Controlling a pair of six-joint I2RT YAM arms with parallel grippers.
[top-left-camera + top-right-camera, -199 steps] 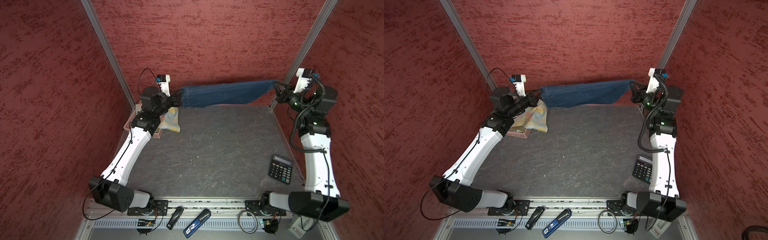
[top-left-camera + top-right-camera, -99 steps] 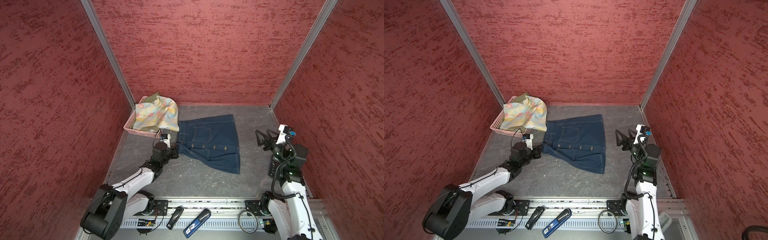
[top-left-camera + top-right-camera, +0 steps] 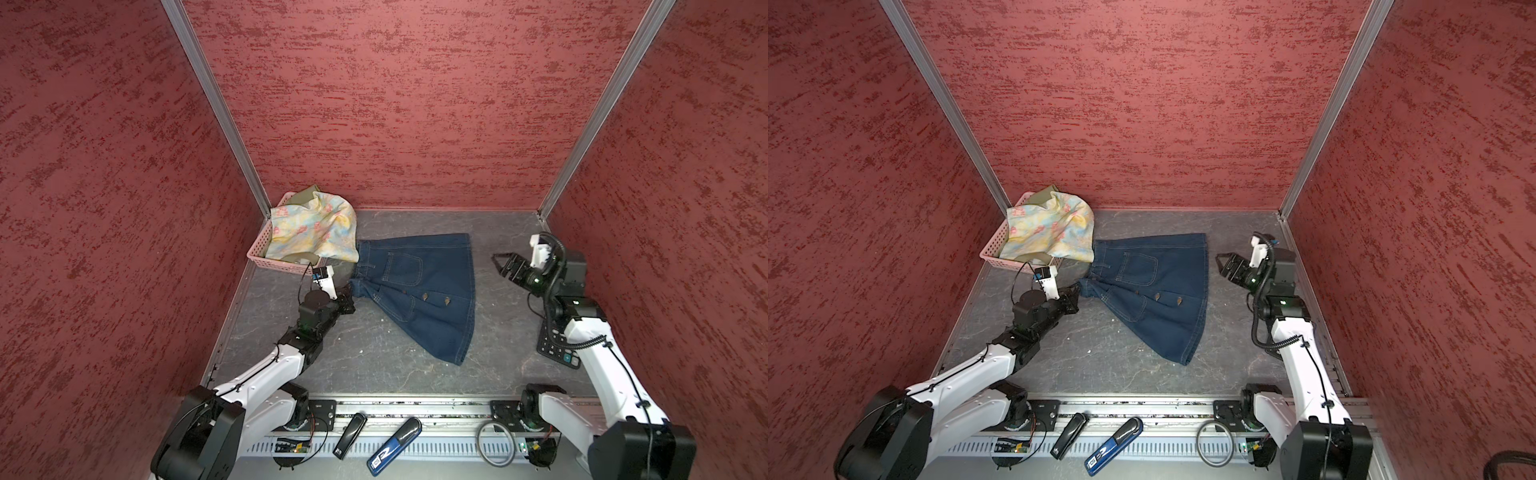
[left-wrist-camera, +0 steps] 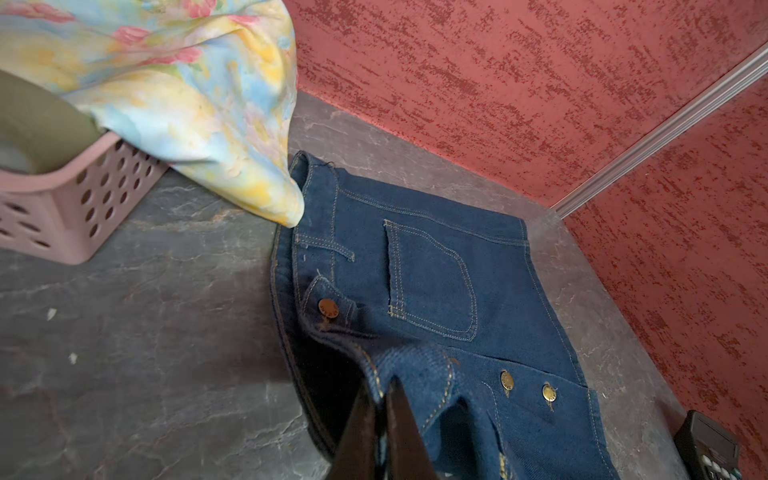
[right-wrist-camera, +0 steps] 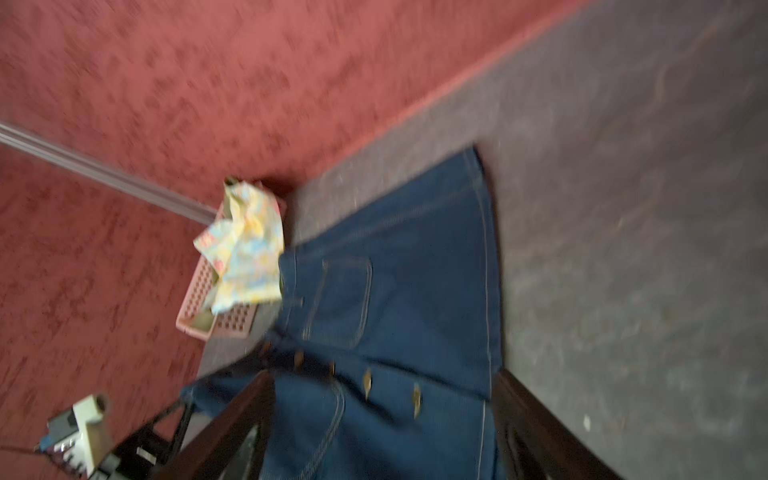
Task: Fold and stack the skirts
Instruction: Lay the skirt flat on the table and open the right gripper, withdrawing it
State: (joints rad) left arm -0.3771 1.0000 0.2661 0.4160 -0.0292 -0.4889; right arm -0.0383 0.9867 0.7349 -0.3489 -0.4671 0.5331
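Left wrist view showed the left jaws nearly pressed together, pinching a waistband fold of the dark blue denim skirt. In both top views that skirt lay spread mid-surface, hem rightward. The right jaws stood spread wide just right of the hem, apart from it. Far left, the pastel flowered skirt draped over the pink basket, the olive skirt beneath.

I am working in a robot lab booth. Rough red walls close in my grey counter on three sides, with shiny metal posts in the far corners. My white left arm and right arm are fixed to a metal rail along the near edge of the counter.
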